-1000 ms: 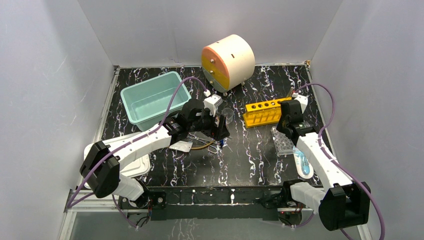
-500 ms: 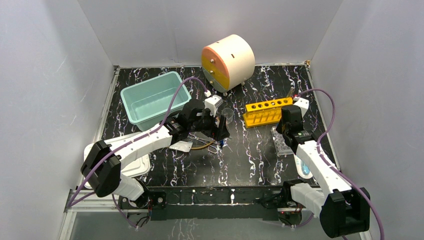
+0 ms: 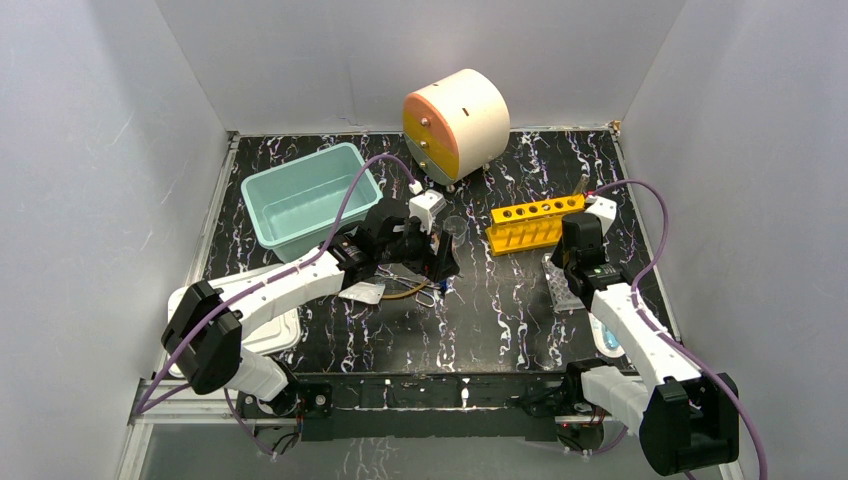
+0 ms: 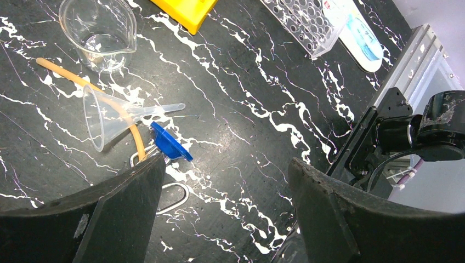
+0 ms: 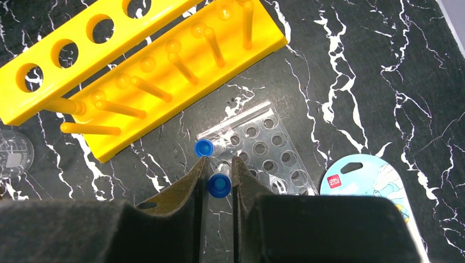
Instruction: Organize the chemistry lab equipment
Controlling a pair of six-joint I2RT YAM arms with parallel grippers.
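Blue-capped tube [image 5: 219, 185], clenched in right fingers [image 5: 189, 186], barely moved beside yellow rack [image 5: 137, 71]; left fingers [image 4: 109, 213] stay spread.

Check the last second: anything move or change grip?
The right gripper barely moved at the right end of the yellow rack. It is now over the clear well plate, still shut on a blue-capped tube. The left gripper stays open above the funnel; nothing else moved.

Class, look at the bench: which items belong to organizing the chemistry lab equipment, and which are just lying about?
Belongs: clear funnel, beaker, yellow rack, well plate, blue-capped tube.
Just lying about, possibly storage: teal bin, round drawer unit.
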